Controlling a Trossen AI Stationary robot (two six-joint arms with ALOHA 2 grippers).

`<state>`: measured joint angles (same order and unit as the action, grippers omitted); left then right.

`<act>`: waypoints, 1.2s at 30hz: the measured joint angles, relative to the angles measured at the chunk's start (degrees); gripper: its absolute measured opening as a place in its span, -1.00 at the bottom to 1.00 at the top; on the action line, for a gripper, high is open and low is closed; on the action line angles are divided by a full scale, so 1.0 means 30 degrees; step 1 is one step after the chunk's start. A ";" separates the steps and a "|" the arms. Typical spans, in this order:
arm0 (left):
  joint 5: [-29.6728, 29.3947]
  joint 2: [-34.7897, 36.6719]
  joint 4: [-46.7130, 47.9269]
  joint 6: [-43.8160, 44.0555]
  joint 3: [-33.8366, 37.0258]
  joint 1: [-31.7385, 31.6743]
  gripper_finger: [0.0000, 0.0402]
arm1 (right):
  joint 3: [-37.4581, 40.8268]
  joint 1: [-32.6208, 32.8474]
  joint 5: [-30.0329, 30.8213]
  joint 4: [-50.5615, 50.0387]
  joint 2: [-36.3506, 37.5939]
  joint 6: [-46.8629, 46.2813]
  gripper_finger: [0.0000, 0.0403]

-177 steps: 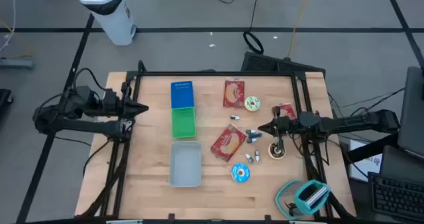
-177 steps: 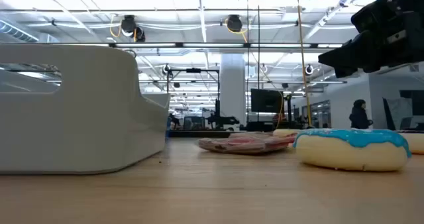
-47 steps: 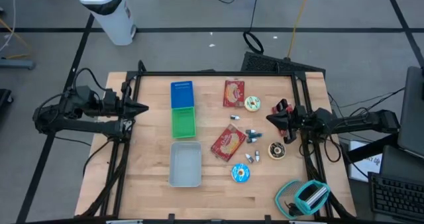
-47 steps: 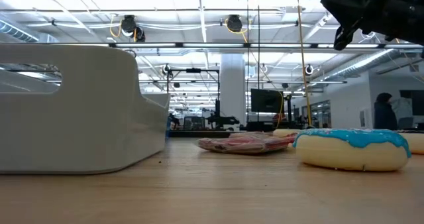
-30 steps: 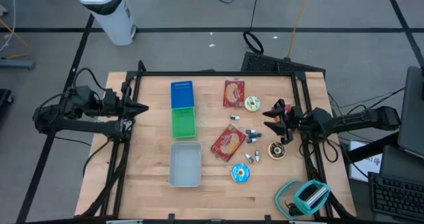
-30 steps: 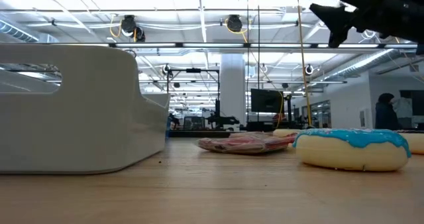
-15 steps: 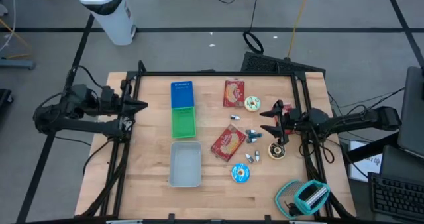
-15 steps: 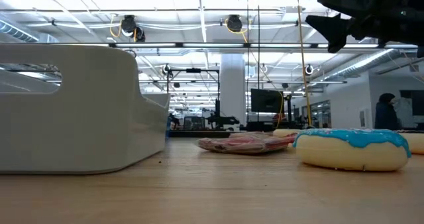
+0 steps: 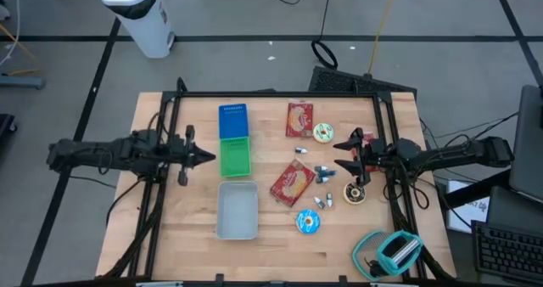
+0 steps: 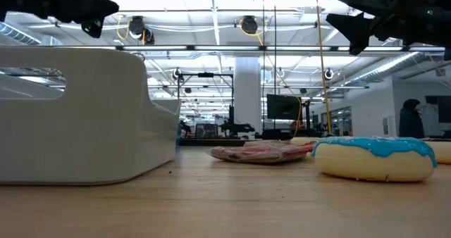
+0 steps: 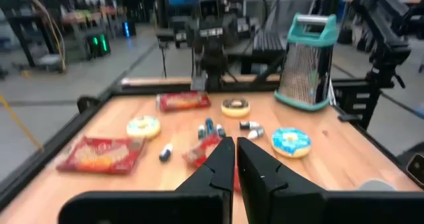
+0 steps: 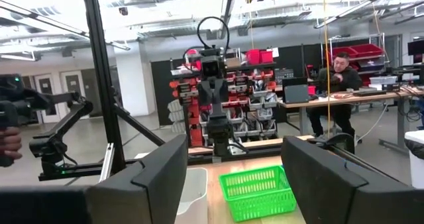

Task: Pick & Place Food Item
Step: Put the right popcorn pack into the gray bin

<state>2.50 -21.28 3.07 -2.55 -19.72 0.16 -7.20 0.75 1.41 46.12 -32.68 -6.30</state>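
Doughnuts, three: blue-iced point(image 9: 309, 222) lying near the front edge, white point(image 9: 323, 133) and brown point(image 9: 354, 194) flanking the right gripper point(image 9: 343, 154), which is hanging spread above the table. Left gripper point(image 9: 209, 157) is hovering pressed together beside the green basket point(image 9: 236, 157). Two red packets point(image 9: 292, 183) lying centre.

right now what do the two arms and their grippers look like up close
Both arms are dark, nearly black, slim jointed tubes with black cables looping near their bases. The left gripper ends in two narrow, tapering black fingers. The right gripper has broader, flat, matte black fingers with angular edges, and a red packet shows beneath it from above.
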 joint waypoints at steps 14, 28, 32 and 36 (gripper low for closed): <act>0.0007 0.5708 -0.1131 0.0744 0.3999 0.0000 -0.89 | -0.4004 0.0000 0.3505 -1.3008 0.0652 -0.0350 0.15; 0.0000 0.6230 -0.1192 0.0293 0.4727 0.0000 -0.89 | -1.0364 -0.2492 0.7976 -3.0354 -0.7986 -0.9115 0.14; -0.0015 0.6230 -0.1253 -0.0007 0.4727 0.0000 -0.89 | -1.0199 -0.4443 0.7949 -3.0523 -1.0830 -0.9175 0.14; -0.0029 0.6230 -0.1253 0.0007 0.4727 0.0000 -0.89 | -1.0185 -0.6400 0.7818 -3.0414 -1.2943 -0.9187 0.14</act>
<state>2.42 -2.59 -0.69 -2.52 -5.54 0.16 -37.76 -18.44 24.86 -45.12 -71.51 -33.86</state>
